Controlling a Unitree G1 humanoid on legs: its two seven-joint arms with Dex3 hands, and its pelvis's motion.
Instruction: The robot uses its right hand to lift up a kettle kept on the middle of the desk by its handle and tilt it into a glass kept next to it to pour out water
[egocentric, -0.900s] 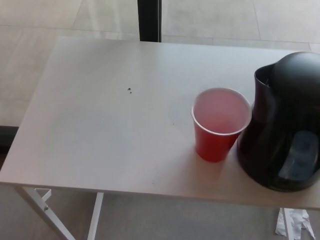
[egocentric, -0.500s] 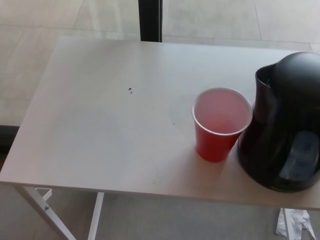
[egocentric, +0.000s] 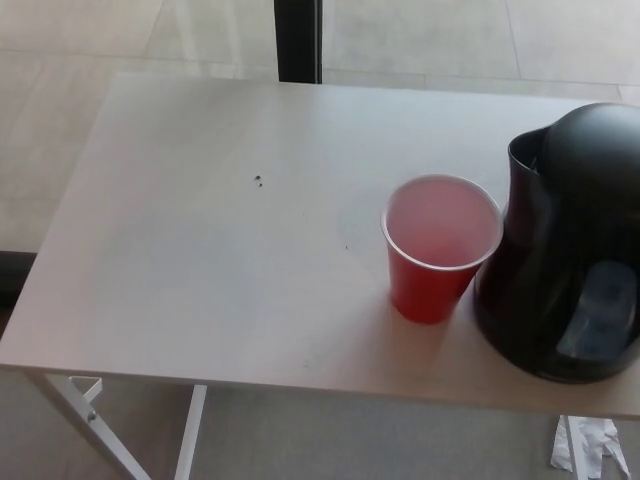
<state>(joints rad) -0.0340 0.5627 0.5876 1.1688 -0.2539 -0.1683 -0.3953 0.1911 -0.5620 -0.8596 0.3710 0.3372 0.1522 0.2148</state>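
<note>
A glossy black plastic kettle (egocentric: 565, 245) stands upright at the right edge of the white table (egocentric: 200, 250), its spout toward the red plastic cup (egocentric: 440, 245) just beside it. Neither hand is in view, so their state is unknown; the handle lies out of frame on the right.

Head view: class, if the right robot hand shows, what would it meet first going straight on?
No robot hand shows, so no heading. Entering from the right, it would likely meet the kettle first.
</note>
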